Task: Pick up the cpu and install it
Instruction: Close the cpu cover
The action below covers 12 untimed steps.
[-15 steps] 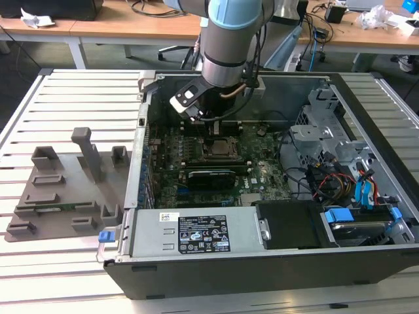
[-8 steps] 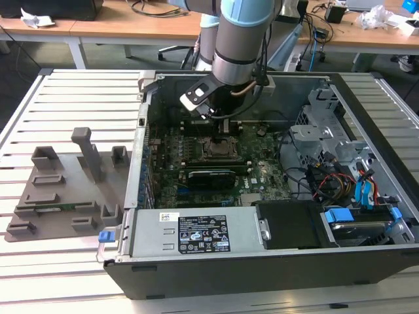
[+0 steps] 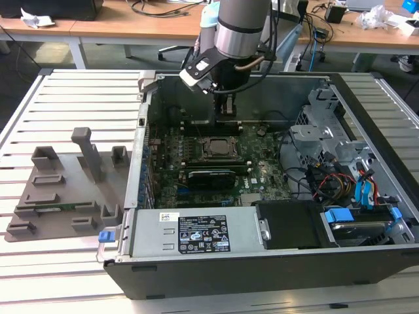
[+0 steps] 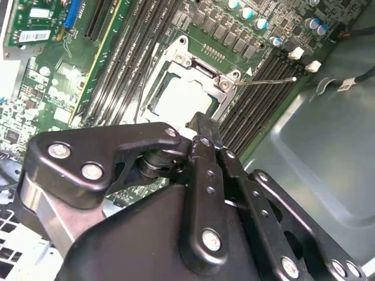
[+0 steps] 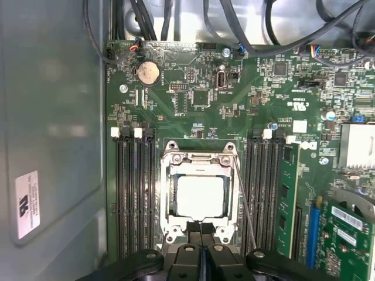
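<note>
We see the cpu (image 5: 200, 197) lying flat in the socket (image 5: 169, 175) on the motherboard (image 5: 193, 93), so we judge the placing done and the seating step in hand. The end effector (image 5: 201, 229) hangs just over the socket's edge, fingers pinched narrow, holding nothing. The thin lever (image 5: 244, 199) runs beside the socket, seemingly unlatched. Any move here calls for clearing it and the memory stick (image 5: 287, 199) nearby.

Your workspace
A white slatted table (image 3: 72, 98); behind it you see wooden desks (image 3: 124, 29) with cables (image 3: 160, 6) and paper (image 3: 36, 18).
</note>
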Motion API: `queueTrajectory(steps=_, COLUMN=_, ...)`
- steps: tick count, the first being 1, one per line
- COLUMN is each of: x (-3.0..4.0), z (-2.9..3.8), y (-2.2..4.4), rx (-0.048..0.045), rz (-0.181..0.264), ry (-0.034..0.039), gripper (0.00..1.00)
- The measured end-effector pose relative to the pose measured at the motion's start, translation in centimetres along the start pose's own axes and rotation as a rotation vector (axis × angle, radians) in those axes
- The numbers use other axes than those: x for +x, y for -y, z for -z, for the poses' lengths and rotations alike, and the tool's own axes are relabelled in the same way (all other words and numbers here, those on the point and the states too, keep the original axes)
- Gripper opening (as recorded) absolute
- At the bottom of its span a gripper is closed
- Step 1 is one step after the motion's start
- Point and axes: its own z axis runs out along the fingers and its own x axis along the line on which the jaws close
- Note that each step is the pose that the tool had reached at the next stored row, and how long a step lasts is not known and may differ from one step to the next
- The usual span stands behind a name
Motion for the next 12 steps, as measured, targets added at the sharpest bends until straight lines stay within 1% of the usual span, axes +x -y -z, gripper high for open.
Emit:
queueTrajectory(steps=2, x=-0.01, z=0.88, y=0.07, rx=0.0, rz=0.0, ry=0.0037, gripper=0.11)
queueTrajectory(steps=3, x=-0.02, z=1.21, y=0.1, rx=0.0001, rz=0.0, ry=0.0046, gripper=0.11)
queueTrajectory(steps=12, x=-0.02, z=1.31, y=0.11, rx=0.0, rz=0.0, ry=0.0044, gripper=0.11)
